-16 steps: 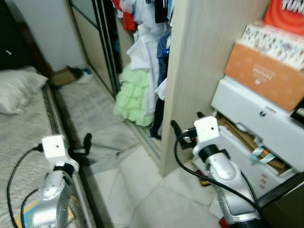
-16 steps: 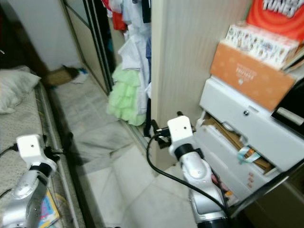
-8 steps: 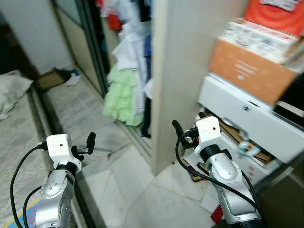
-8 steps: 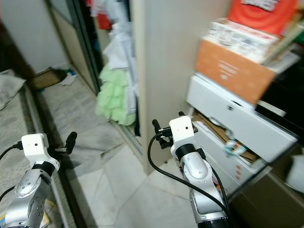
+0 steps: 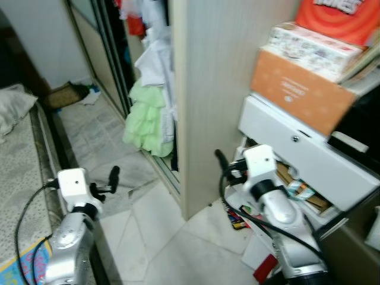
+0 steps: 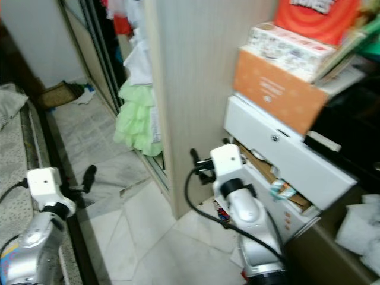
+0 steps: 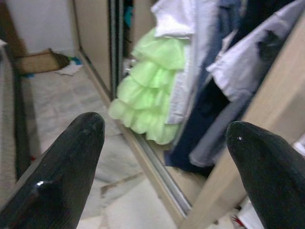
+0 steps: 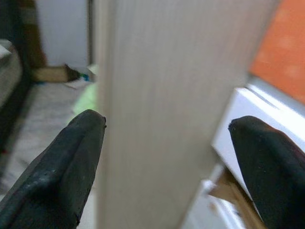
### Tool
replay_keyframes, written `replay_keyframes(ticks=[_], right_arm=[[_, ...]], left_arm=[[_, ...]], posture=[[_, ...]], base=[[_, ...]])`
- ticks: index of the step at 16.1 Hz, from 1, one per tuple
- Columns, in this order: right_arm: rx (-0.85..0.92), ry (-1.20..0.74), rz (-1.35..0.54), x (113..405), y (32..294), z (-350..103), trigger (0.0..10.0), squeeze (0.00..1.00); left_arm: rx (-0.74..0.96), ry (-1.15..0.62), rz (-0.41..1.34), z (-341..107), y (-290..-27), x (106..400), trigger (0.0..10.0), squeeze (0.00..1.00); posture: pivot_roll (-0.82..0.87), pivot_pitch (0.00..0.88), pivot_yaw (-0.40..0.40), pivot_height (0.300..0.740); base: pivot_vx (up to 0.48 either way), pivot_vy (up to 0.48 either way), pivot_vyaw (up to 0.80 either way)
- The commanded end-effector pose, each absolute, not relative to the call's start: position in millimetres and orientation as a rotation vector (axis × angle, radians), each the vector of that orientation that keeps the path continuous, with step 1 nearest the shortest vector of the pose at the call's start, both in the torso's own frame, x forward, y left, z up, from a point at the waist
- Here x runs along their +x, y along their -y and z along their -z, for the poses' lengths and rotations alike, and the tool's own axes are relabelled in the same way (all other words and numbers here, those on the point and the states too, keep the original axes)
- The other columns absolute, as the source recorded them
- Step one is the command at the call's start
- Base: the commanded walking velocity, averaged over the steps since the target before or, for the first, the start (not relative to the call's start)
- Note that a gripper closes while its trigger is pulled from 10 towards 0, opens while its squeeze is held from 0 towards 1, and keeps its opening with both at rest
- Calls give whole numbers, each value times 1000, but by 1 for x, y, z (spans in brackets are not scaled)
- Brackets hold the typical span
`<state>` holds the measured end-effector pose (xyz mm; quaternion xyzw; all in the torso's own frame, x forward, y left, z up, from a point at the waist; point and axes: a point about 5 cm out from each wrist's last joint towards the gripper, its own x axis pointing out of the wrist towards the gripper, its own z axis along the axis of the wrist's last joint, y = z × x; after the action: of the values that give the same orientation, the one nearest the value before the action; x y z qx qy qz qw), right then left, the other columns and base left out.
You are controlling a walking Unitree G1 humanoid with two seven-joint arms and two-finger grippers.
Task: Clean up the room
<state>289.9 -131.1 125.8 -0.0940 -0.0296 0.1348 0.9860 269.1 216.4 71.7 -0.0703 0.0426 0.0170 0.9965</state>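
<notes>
From the left eye, the robot stands on a pale tiled floor [image 5: 160, 249] in front of an open wardrobe [image 5: 208, 89] with a light wooden side panel. Clothes [image 5: 157, 53] hang inside it, and a light green ruffled dress [image 5: 147, 122] reaches down near the sliding-door track. To the right of the panel, a white drawer unit [image 5: 297, 154] has an orange box [image 5: 297, 89] on top, with a patterned box [image 5: 312, 44] lying on that. Small clutter [image 5: 237, 217] lies on the floor at the foot of the drawers. At the far left is the edge of a bed [image 5: 24, 172], and beyond it, by the far wall, a brown cardboard piece [image 5: 62, 95] lies on the floor. The left gripper [image 5: 111, 178] is held over the floor beside the bed edge, and the right gripper [image 5: 228, 166] is up close to the wardrobe panel.

The right eye shows the same scene, with crumpled white paper [image 6: 359, 231] at the far right edge.

In the left wrist view, the left gripper's fingers [image 7: 71, 167] are spread wide with nothing between them; beyond them hang the green dress, a white garment [image 7: 176, 19] and a dark blue one [image 7: 200, 124].

In the right wrist view, the right gripper's fingers [image 8: 62, 167] are also spread wide and empty, pointing straight at the wooden panel, with the white drawer front [image 8: 238, 124] beside it.
</notes>
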Motion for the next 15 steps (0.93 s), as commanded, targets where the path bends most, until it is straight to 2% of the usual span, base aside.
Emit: replay_keyframes(ticks=[1, 4, 15], right_arm=[[-171, 59, -283, 289, 127, -125, 10000, 0], [-187, 62, -281, 289, 127, -125, 10000, 0], [-169, 69, -295, 288, 124, -127, 10000, 0]], left_arm=[[-130, -76, -51, -75, -223, 269, 10000, 0], [-126, -74, -52, -75, -224, 270, 10000, 0], [-128, -77, -57, -74, -224, 269, 10000, 0]], posture=[[-149, 66, -4, 740], [-149, 66, -2, 740], [-149, 74, -1, 740]], base=[[0, 0, 0], [0, 0, 0], [0, 0, 787]])
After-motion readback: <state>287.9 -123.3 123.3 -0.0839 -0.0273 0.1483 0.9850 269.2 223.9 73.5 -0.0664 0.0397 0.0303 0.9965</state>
